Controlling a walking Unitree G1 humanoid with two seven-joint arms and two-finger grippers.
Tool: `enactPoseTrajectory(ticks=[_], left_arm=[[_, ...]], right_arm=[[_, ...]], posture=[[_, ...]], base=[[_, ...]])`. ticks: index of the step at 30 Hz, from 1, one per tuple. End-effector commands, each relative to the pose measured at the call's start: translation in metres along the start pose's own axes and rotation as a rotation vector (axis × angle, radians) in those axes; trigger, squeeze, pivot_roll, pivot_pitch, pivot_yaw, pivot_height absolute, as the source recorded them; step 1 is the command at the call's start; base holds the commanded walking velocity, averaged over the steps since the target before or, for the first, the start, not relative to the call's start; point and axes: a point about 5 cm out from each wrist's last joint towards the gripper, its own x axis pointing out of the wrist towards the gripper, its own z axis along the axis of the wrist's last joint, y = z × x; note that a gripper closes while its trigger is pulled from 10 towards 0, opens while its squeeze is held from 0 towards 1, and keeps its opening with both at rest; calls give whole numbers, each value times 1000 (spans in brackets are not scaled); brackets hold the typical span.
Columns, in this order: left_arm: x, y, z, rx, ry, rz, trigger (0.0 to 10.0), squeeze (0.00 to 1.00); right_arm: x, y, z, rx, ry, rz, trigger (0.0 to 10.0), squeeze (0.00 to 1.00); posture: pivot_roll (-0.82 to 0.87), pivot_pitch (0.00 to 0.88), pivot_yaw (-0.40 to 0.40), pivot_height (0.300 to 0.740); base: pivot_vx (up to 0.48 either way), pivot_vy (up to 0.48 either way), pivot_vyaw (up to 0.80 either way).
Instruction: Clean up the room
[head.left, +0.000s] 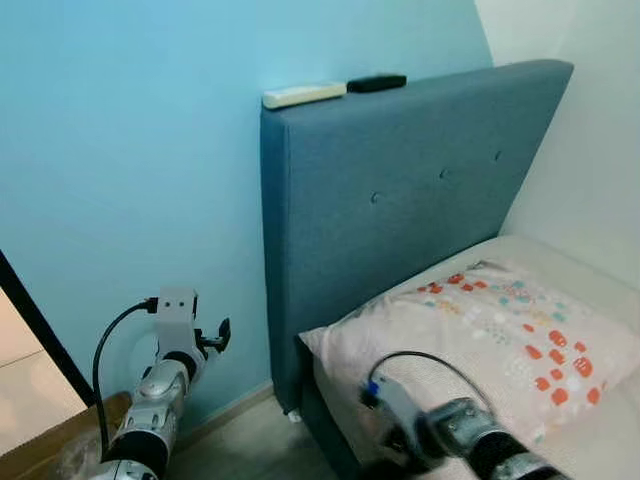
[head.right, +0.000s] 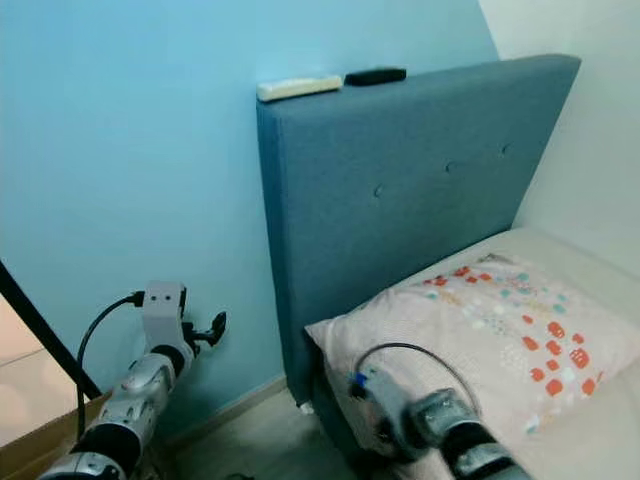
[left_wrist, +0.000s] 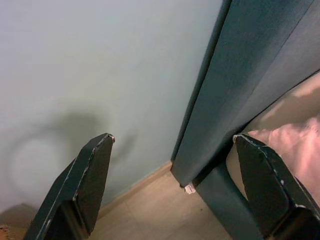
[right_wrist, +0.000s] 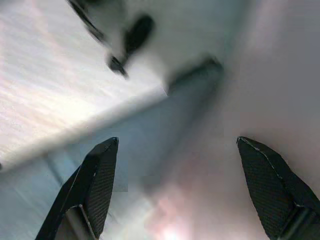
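I see a light blue wall (head.left: 130, 150) on the left and a blue padded headboard (head.left: 400, 190) standing against it. On its top edge lie a white remote (head.left: 303, 94) and, just right of it, a black remote (head.left: 376, 82). A floral pillow (head.left: 500, 330) lies on the bed (head.left: 590, 440) at near right. A bare floor strip (head.left: 250, 445) runs between wall and bed. Left gripper (left_wrist: 172, 150) is raised near the wall, jaws wide, holding nothing. Right gripper (right_wrist: 177, 150) is low beside the bed edge, jaws wide, also holding nothing; its view is blurred.
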Motion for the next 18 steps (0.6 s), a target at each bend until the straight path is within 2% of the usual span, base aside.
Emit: enactPoseTrajectory(ticks=[1, 3, 4, 5, 12, 13, 14, 16, 17, 18], left_arm=[[-2, -3, -6, 8, 16, -18, 10000, 0], [-2, -3, -6, 8, 16, -18, 10000, 0], [-3, -2, -9, 10, 21, -18, 10000, 0], [-4, -2, -9, 9, 21, -17, 10000, 0], [-4, -2, -9, 9, 18, -16, 10000, 0], [-4, -2, -9, 9, 16, -16, 10000, 0], [-4, -2, -9, 9, 16, -16, 10000, 0], [-5, -2, -9, 9, 11, -18, 10000, 0], [-5, -2, -9, 9, 11, -18, 10000, 0], [-5, -2, -10, 10, 10, -19, 10000, 0]], right_arm=[[-15, -11, -10, -36, 99, -20, 10000, 0], [-15, -11, -10, -36, 99, -20, 10000, 0], [-25, -18, -15, -34, 123, -41, 10000, 0], [-29, -21, -17, -36, 134, -65, 10000, 0], [-33, -32, -22, -46, 188, -211, 10000, 0], [-35, -37, -21, -53, 188, -293, 10000, 0], [-35, -37, -21, -53, 188, -293, 10000, 0], [-42, -47, -16, -61, 157, -457, 10000, 0], [-42, -47, -16, -61, 157, -457, 10000, 0], [-46, -52, -13, -83, 132, -540, 10000, 0]], posture=[[-52, 0, -46, 616], [-52, 0, -46, 616], [-52, 0, -46, 616], [-52, 0, -46, 616], [-52, 0, -46, 616], [-50, 0, -47, 616], [-50, 0, -47, 616], [-48, 0, -48, 616], [-48, 0, -48, 616], [-44, 0, -51, 616]], base=[[0, 0, 0], [0, 0, 0], [0, 0, 0], [0, 0, 0], [0, 0, 0], [0, 0, 0], [0, 0, 0], [0, 0, 0], [0, 0, 0], [0, 0, 0]])
